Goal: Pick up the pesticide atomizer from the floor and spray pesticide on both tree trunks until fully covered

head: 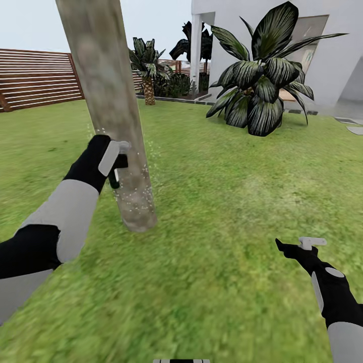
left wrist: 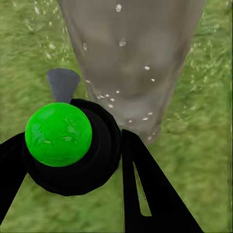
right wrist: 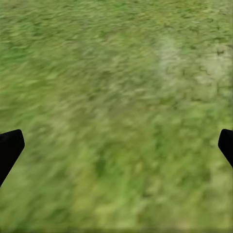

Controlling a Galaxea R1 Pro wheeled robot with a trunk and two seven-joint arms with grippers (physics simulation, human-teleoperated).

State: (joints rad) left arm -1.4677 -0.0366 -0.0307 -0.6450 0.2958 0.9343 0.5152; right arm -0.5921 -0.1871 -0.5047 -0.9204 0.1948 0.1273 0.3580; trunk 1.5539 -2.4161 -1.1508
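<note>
At the far left a brown slatted fence (head: pixel 35 75) is seen behind the lawn (head: pixel 227 201). The pesticide atomizer (left wrist: pixel 63 141) (green dot facing the wrist camera) is clamped in the left gripper (head: pixel 117 166), held right against the tree trunk (head: pixel 108 111), which is flecked with white pesticide specks (head: pixel 133 196). A broad-leaved shrub (head: pixel 259 75) stands further right. The right gripper (head: pixel 297 247) is spread wide over bare grass.
</note>
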